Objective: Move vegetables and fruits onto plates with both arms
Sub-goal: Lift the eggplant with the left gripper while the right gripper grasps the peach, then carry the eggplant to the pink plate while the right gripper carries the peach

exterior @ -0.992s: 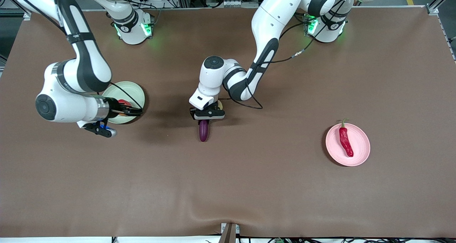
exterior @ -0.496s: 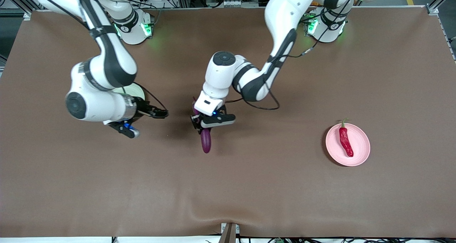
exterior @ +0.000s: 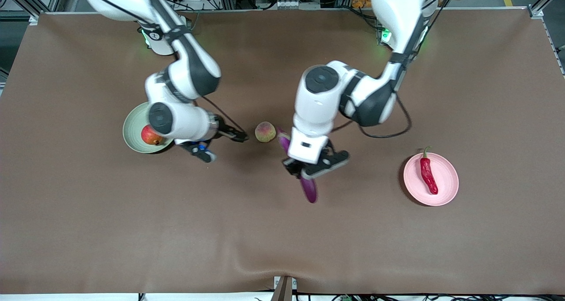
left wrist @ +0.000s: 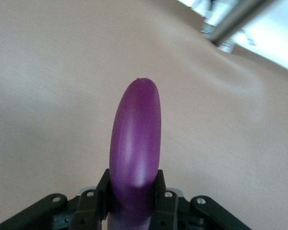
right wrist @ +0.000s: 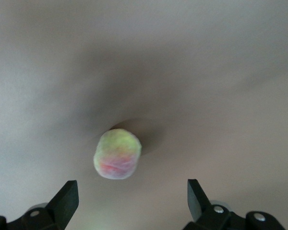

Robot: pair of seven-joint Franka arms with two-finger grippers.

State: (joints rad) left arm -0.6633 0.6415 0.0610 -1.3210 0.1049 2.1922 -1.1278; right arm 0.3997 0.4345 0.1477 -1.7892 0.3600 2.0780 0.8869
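Note:
My left gripper is shut on the purple eggplant and holds it above the table's middle; in the left wrist view the eggplant sticks out between the fingers. My right gripper is open, just beside the pink-and-green peach on its right-arm side; the peach lies a little ahead of the spread fingers, apart from them. The red-orange fruit lies on the pale green plate. The red chili pepper lies on the pale pink plate.
The brown table cloth has a raised wrinkle near its front edge. The green plate is partly covered by the right arm's wrist.
The left gripper lifted the eggplant and carried it toward the pink plate. The right gripper left the green plate, where the red-orange fruit now lies, and moved to the now-uncovered peach.

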